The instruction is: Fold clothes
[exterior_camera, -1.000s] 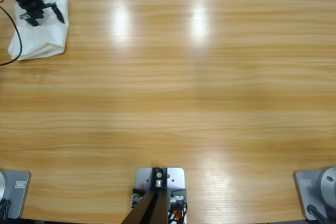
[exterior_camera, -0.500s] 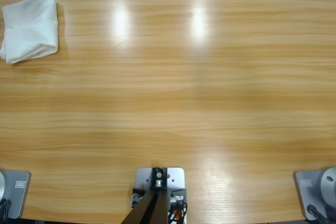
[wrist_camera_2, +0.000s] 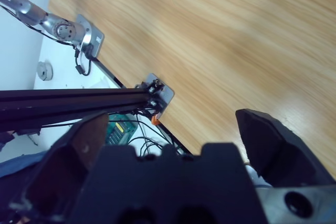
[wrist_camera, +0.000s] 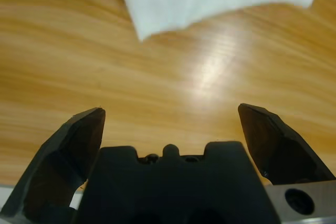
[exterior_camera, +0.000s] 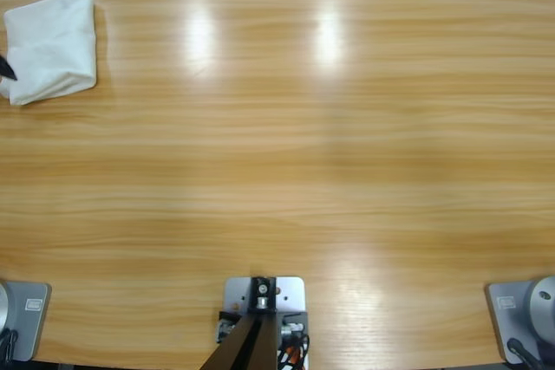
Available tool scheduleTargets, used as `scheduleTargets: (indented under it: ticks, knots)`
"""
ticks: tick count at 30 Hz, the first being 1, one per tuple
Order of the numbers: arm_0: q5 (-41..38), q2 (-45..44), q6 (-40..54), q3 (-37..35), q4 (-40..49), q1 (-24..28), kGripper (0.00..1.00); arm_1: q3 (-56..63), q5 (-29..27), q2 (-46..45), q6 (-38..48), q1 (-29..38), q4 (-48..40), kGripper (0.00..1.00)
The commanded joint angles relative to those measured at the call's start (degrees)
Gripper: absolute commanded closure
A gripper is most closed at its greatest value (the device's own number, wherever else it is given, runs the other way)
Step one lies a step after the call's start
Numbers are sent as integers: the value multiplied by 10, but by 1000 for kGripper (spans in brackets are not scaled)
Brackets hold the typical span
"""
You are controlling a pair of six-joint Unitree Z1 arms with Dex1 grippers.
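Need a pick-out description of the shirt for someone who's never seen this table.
Take the long wooden table as seen from above and go to its far left corner. There lies the T-shirt, folded into a compact white bundle with nothing on top of it. It is the only cloth and the only white thing on the wood; the left gripper, jaws open, points at it without touching.

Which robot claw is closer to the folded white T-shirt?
The left one. The left gripper, jaws open, hangs just off the folded T-shirt at the table's far left corner, not touching it. The right gripper, also open, sees only bare table and the rig.
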Motion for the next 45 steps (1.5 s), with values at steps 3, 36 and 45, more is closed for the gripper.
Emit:
scheduleTargets:
  ticks: [3, 36, 45]
  knots:
    - [127, 29, -55, 55, -25, 42, 4, 49, 18, -44, 11, 6, -8, 0]
    - [128, 249, -62, -65, -68, -64, 2, 16, 20, -8, 12, 11, 16, 0]
    - [83, 333, -47, -212, 6, -147, 0, 8, 20, -3, 10, 11, 24, 0]
